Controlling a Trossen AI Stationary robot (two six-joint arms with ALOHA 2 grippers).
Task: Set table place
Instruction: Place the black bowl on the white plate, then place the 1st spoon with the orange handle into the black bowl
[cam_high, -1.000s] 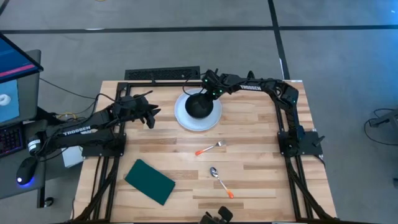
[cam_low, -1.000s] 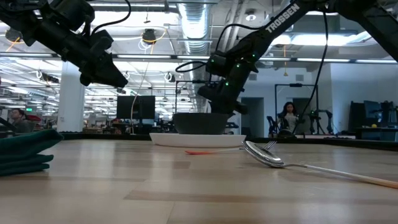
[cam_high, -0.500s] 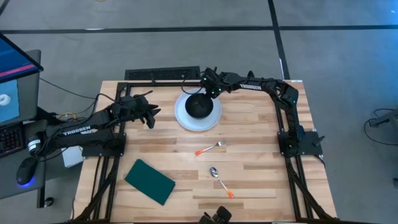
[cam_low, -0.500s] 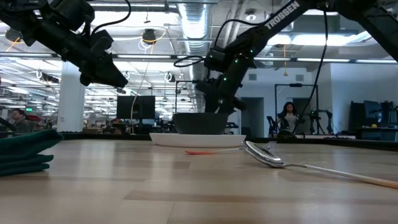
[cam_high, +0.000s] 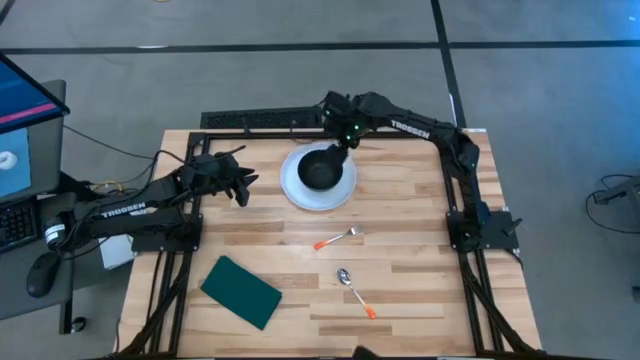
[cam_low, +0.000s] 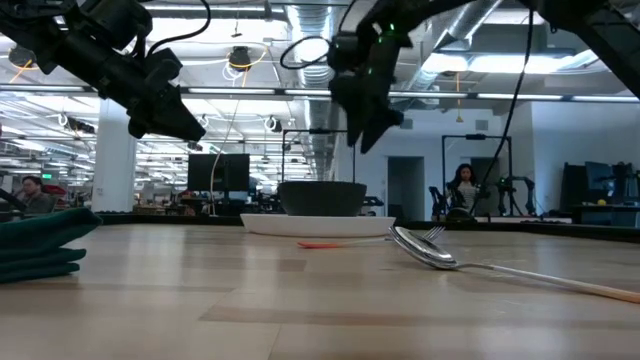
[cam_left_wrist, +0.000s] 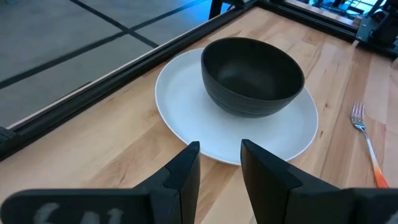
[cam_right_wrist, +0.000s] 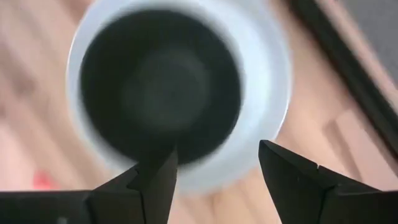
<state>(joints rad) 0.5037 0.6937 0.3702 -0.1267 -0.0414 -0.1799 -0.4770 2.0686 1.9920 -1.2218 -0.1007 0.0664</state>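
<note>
The white plate (cam_high: 318, 181), carrying a black bowl (cam_high: 320, 167), sits near the bench's (cam_high: 420, 250) far edge. Probably stiff, slippery, breakable: grip its rim. Right pincer (cam_high: 345, 143) hovers spread above; left pincer (cam_high: 243, 182) waits spread.

Even, bright overhead light falls on the pale butcher-block wooden table (cam_high: 400, 240), with only soft shadows. In the low view, ceiling strip lights glare. The right wrist view blurs the round white plate (cam_right_wrist: 267, 74) and small black bowl (cam_right_wrist: 161, 87).

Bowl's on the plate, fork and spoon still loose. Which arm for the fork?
Right, probably. The right gripper hangs open above the bowl, fork on its side of the plate. The left gripper waits farther off.
</note>
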